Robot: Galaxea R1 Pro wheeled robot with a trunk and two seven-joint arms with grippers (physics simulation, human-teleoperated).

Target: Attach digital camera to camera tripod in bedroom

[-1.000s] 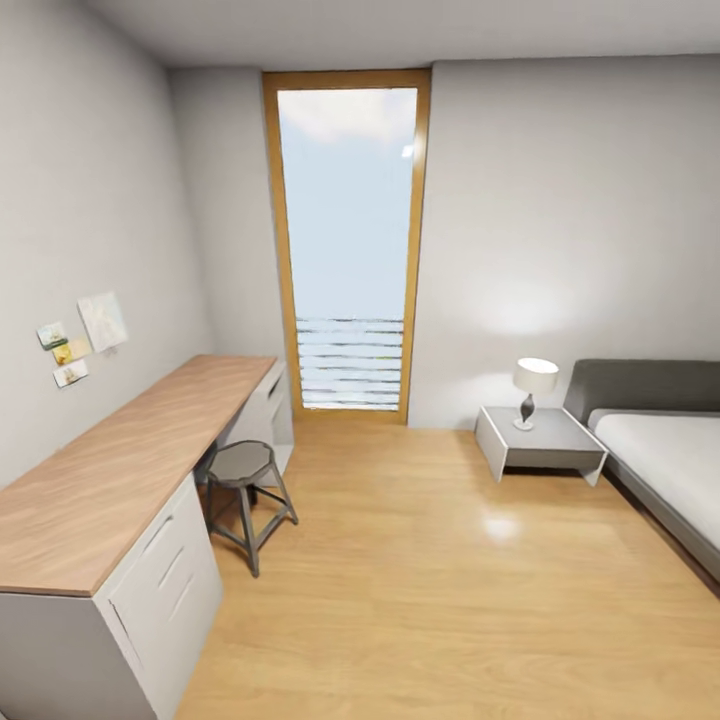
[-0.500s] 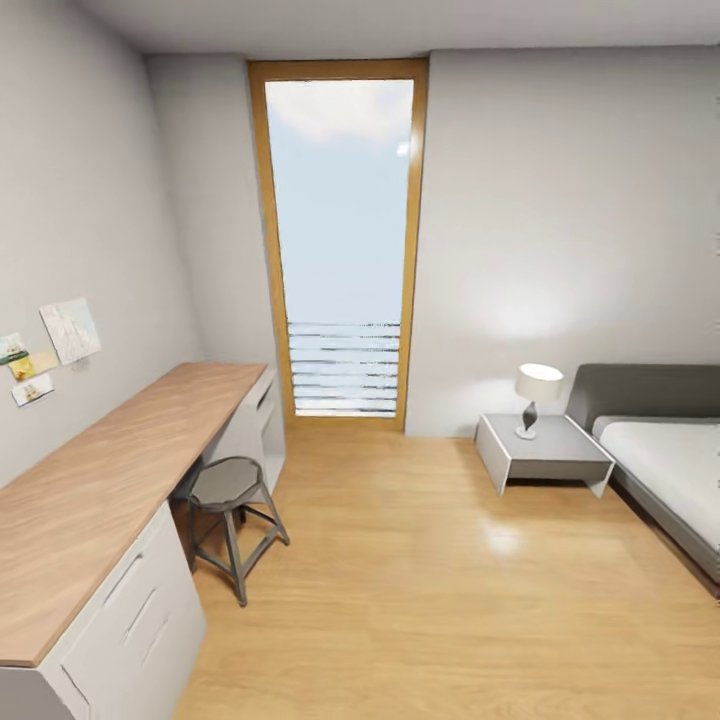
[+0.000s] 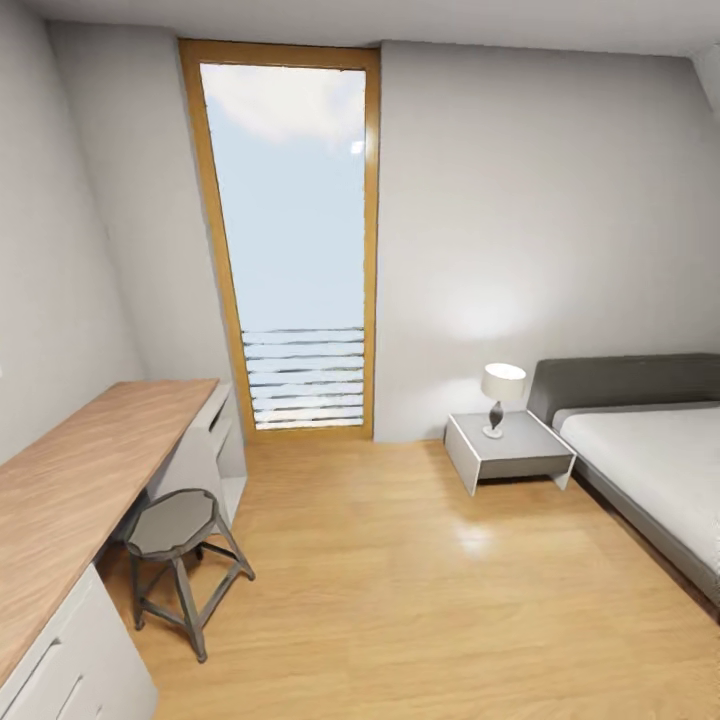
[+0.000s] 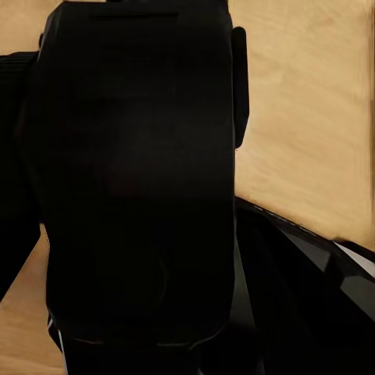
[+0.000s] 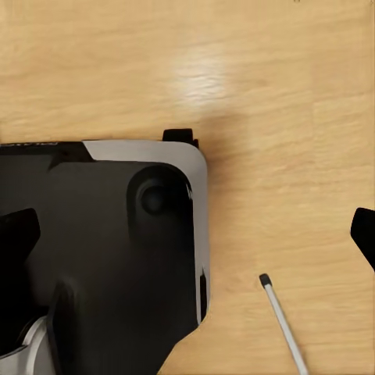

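Bedroom ahead: wooden table (image 3: 70, 480) along the left wall with a grey stool (image 3: 175, 525) beside it, a tall window (image 3: 290, 235), a lamp (image 3: 500, 392) upright on a white nightstand (image 3: 505, 450), a grey bed (image 3: 650, 450) at right. In the left wrist view, a large black body close up over the plank floor (image 4: 312, 117); impossible to tell the left pincer's state or whether this is the digital camera. In the right wrist view, dark fingertips (image 5: 364, 230) of the right pincer (image 5: 191, 234) spread wide and released, above a black-and-white robot part (image 5: 117, 250) and a thin silver rod (image 5: 283, 324), perhaps a tripod leg.

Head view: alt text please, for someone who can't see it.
A bedroom with a light wood floor: a tall wood-framed window on the far wall, a long wooden desk with a grey stool at left. At right, a grey bed beside a nightstand holding a small white lamp.
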